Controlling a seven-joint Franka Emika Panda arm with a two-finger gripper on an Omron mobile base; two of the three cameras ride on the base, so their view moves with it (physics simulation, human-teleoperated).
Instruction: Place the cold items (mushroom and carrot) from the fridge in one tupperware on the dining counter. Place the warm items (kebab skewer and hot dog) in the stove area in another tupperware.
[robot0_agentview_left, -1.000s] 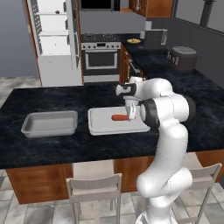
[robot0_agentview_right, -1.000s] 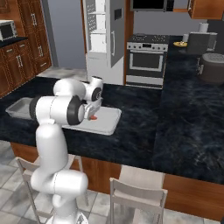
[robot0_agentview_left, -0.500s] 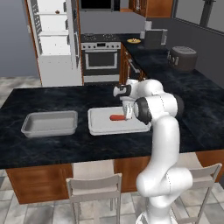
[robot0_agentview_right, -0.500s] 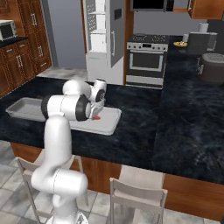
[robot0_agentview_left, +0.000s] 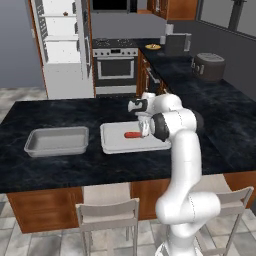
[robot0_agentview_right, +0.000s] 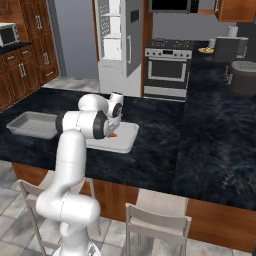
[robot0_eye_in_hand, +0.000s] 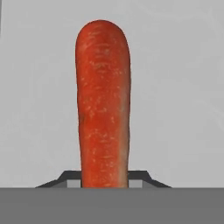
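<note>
The gripper is clenched on the carrot, which sticks out from between the jaws; it hangs low over the pale floor of one tupperware on the counter; the other tupperware sits just beside it, to the left. I think the next step is to let go; if the jaws open while the carrot is too high, it may bounce or roll toward the rim. If the arm pulls away before the jaws open wide, the carrot may get dragged out again.
</note>
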